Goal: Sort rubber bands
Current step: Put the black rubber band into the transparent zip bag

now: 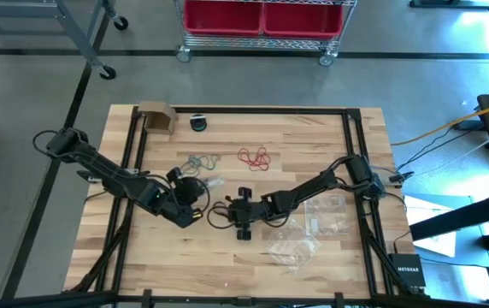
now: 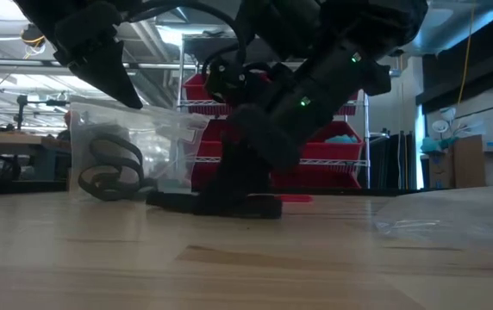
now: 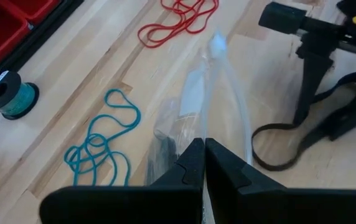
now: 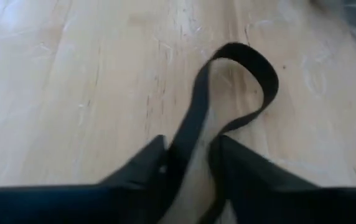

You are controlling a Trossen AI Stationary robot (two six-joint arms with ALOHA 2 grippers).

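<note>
Two arms meet mid-table over a bag and a band.
We see our left gripper [image 3: 204,163] pinched shut on a clear zip bag [image 3: 212,99] with dark bands inside; our right gripper [image 4: 190,158] has its fingers around a black rubber band [image 4: 240,62] lying on the wooden table [image 1: 313,128]. Red bands [image 1: 254,157] and teal bands [image 1: 200,161] lie beyond.
</note>
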